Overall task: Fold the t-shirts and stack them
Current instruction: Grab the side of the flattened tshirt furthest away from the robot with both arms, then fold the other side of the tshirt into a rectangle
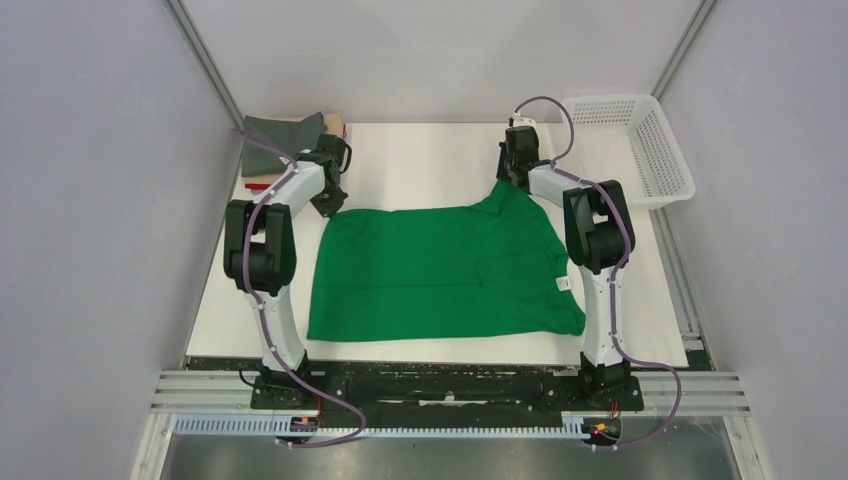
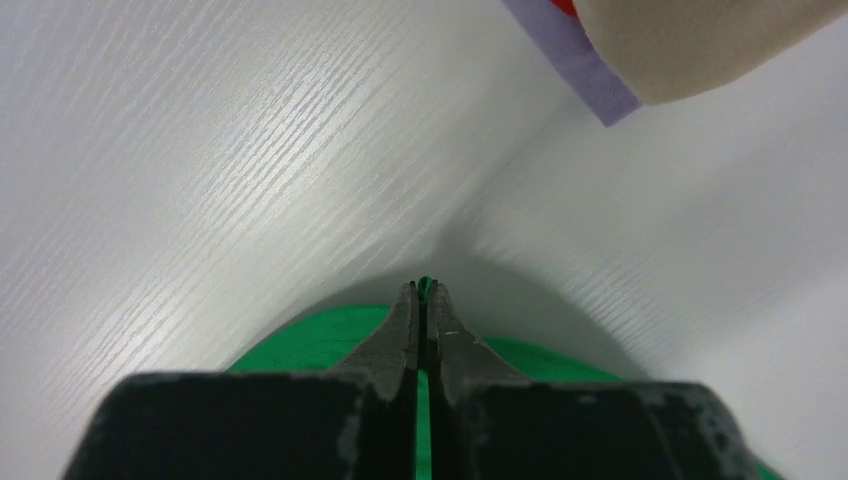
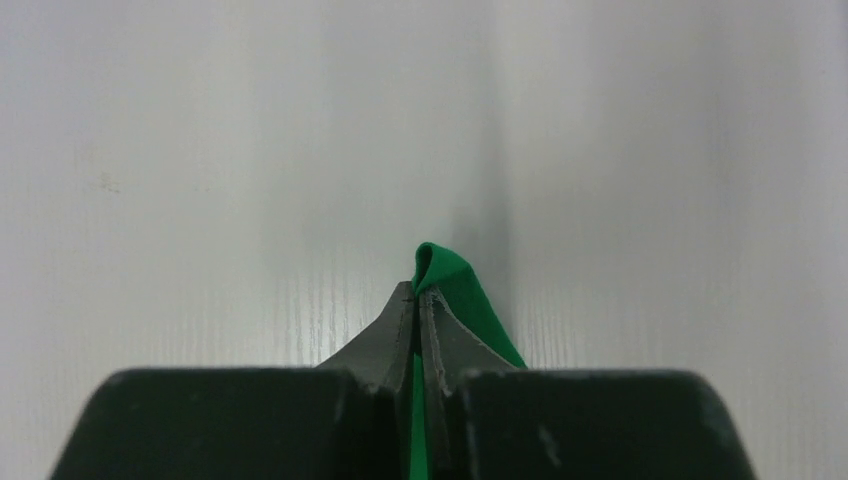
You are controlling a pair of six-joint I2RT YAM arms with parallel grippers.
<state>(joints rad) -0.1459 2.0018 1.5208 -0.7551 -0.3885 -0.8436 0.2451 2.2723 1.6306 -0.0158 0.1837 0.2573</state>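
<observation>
Green t-shirt point(image 1: 440, 270) lies spread mid-frame; your left gripper point(image 2: 422, 292) and right gripper point(image 3: 418, 292) are each pinched tight on an upper corner of it. Raise both together, level and taut, then carry the edge toward the lower hem.

Robotics lab test cell: plain grey panels point(image 1: 90, 200) enclose a white bench point(image 1: 430, 160); aluminium mounting rail point(image 1: 700, 392) along the lower edge.
</observation>
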